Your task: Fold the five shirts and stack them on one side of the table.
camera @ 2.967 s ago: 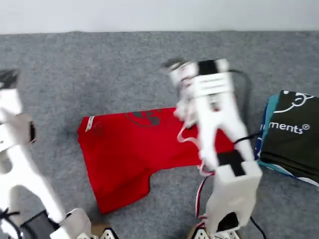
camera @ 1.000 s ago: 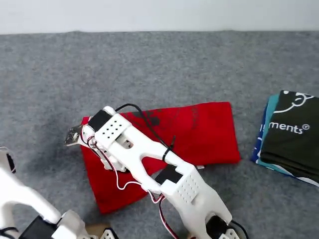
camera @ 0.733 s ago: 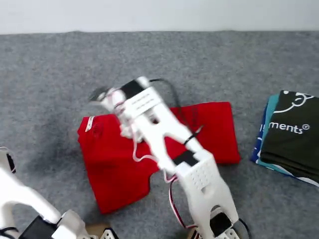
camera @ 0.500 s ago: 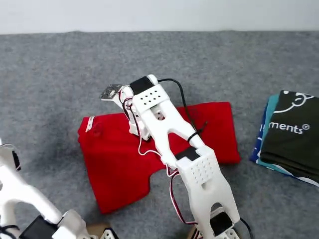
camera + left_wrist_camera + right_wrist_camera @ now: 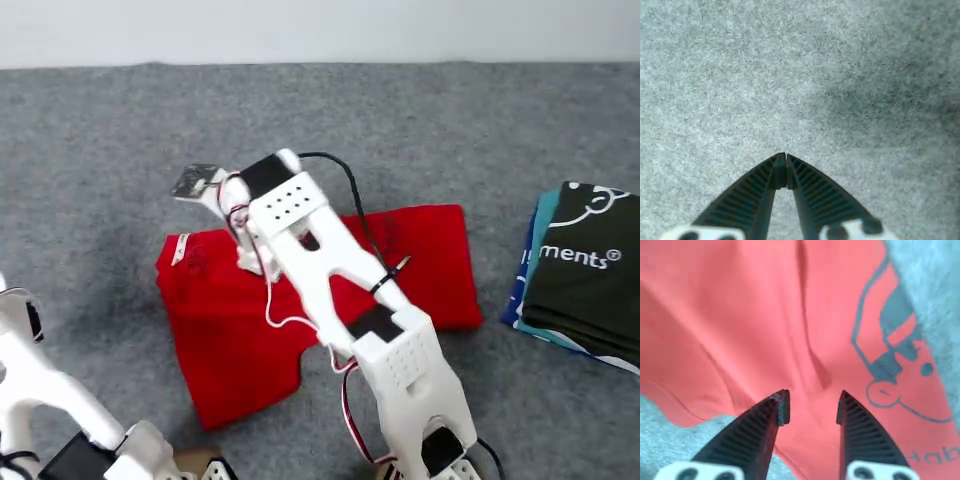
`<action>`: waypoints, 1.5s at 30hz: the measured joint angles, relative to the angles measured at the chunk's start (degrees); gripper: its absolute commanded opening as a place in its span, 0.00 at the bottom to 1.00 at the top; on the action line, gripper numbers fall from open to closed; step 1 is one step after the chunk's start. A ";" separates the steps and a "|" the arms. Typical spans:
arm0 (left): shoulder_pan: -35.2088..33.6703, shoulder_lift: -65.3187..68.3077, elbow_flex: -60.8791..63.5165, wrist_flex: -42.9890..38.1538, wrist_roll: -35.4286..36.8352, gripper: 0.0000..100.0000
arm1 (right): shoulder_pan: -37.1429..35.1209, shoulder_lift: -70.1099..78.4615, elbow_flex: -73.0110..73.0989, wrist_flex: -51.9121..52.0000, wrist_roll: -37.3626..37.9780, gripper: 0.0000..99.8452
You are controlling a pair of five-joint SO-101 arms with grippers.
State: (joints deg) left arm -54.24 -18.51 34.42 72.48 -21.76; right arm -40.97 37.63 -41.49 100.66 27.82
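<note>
The red cotton shirt [image 5: 230, 330] lies partly folded on the grey felt table [image 5: 400, 120]. Your right gripper [image 5: 812, 405] hovers over it, jaws open; your left gripper [image 5: 785, 162] has its jaws closed. Pinch one edge squarely before folding.

Two white plastic robot arms with black-fingered grippers.
The right arm [image 5: 330, 270] is made of white moulded shells, two of them dotted with small round holes, with black motor blocks [image 5: 375, 322] at the joints. A black cable [image 5: 345, 190] loops along it and thin red and white wires [image 5: 270, 300] trail beneath. The left arm [image 5: 40, 390] is the same white. The left gripper [image 5: 785, 162] and right gripper [image 5: 812, 405] each have two tapering black fingers [image 5: 760, 432], finely ribbed, on white mounts.
</note>
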 measured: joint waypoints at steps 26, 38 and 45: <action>0.00 0.00 0.00 0.00 0.00 0.01 | -10.29 7.03 -2.11 -0.09 -1.58 0.01; -2.73 0.00 0.00 -1.05 0.00 0.01 | -14.77 -16.44 22.68 0.00 -2.55 0.06; -2.81 0.00 0.00 -1.05 -0.18 0.01 | -22.59 -18.55 34.64 -0.62 -5.54 0.27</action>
State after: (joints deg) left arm -57.05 -18.51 34.42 71.43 -21.93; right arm -63.56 19.08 -6.86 100.04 22.29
